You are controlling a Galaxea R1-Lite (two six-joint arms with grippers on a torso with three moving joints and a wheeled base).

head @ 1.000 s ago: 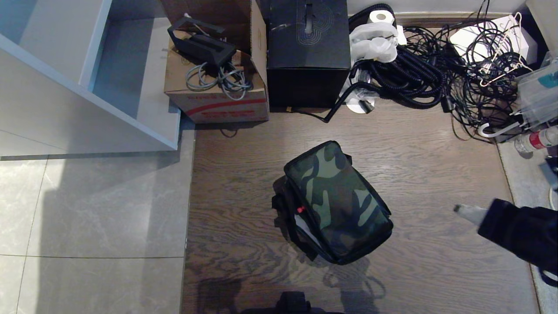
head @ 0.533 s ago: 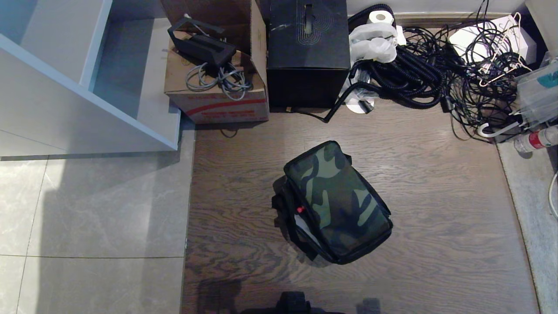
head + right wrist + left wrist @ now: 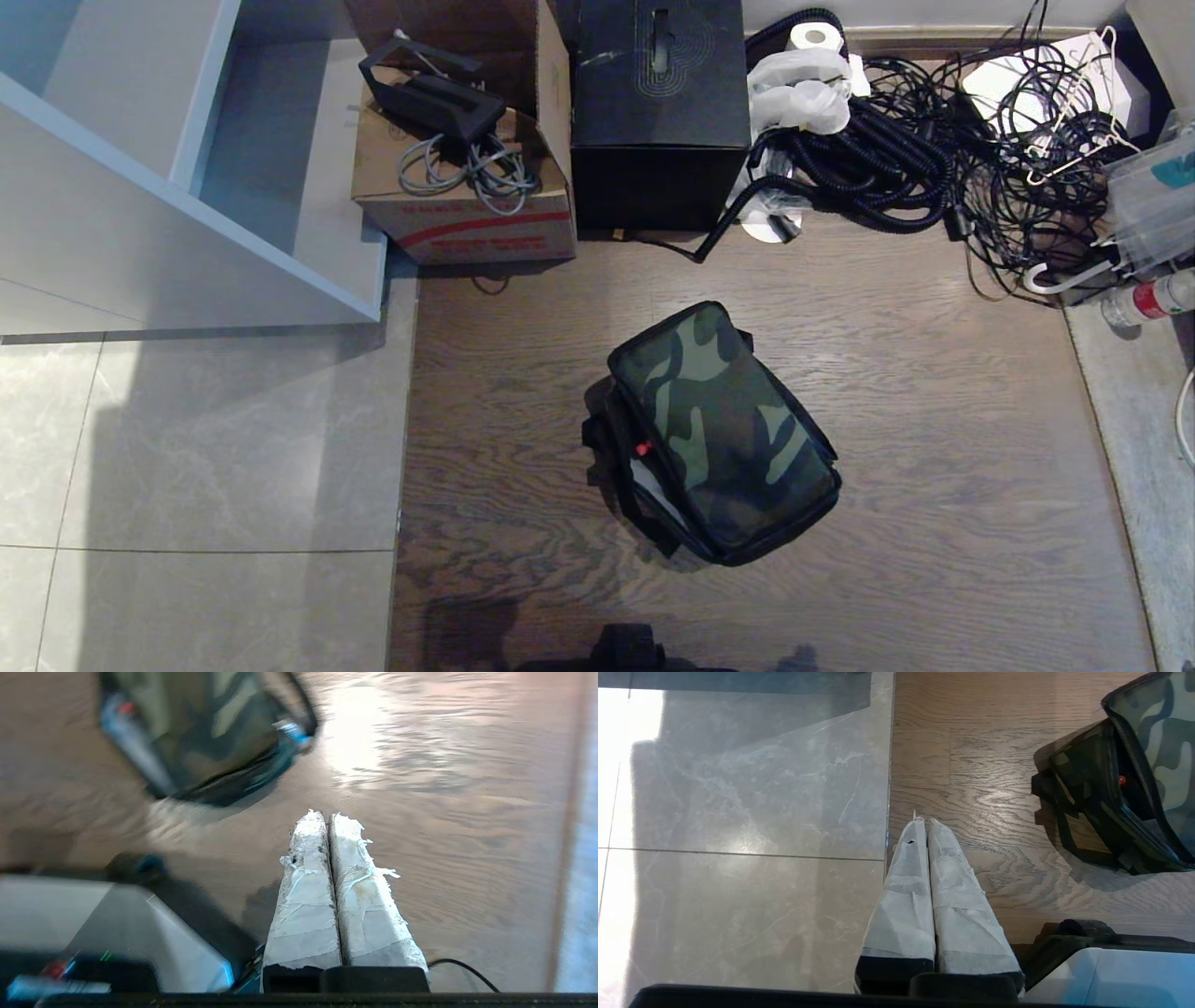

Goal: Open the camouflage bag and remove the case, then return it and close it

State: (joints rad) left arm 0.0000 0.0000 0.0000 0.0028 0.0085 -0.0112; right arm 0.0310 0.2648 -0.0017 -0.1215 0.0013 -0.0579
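Camouflage fabric covers the lid of the camouflage bag point(image 3: 724, 429), which is seen lying on the wooden floor point(image 3: 934, 392) near the middle of the head view. The lid is down over the bag, and the black sides and straps are seen at its edge, with a small red spot on the side that faces the grey tiles point(image 3: 205, 448). The case is not seen in any view.

Neither arm is shown in the head view. In the left wrist view the left gripper point(image 3: 922, 821) is held above the line where the tiles meet the wood, well apart from the bag point(image 3: 1125, 788), and its white-wrapped jaws are pressed together with nothing between them. In the right wrist view, which is blurred, the right gripper point(image 3: 322, 814) is held over the bare wood, near the bag point(image 3: 205, 732) but not touching it; its jaws are also together and empty.

Behind the bag, against the wall, a brown cardboard box point(image 3: 467, 210) with grey cables in it is placed just beside a larger black box point(image 3: 658, 112). A heap of black cables point(image 3: 934, 159) is spread further to the right. A pale shelf unit point(image 3: 168, 177) is standing on the tiles at the left.
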